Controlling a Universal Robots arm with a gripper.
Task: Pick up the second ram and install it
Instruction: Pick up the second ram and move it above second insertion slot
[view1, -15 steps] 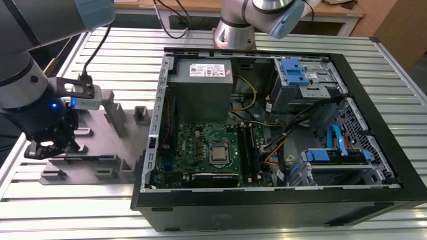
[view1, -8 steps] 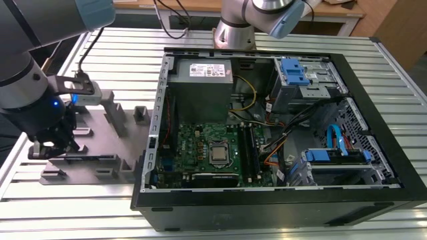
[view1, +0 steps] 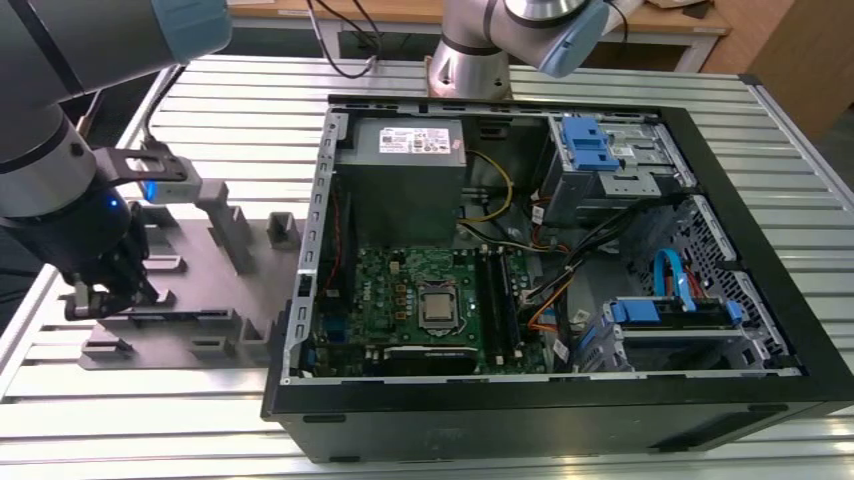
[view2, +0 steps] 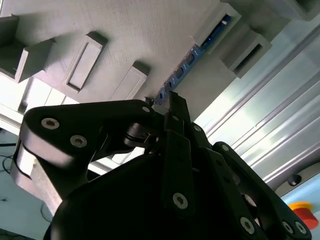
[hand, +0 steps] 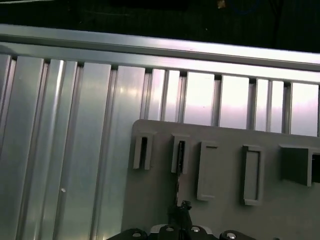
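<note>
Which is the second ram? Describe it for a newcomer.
On the exterior view's left, beside the open computer case, lies a grey tray. The second ram is the slim blue strip standing on edge in its slot, at the gripper; everything around it is plain grey plastic.

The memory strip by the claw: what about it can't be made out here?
- Second wrist view: the second ram's near end is hidden behind the claw's black body, so contact is unclear.
- First wrist view: the strip is edge-on, a thin dark line, so its chips are hidden.
- Exterior view: the arm covers part of it in the grey tray, and its details are too small.
</note>
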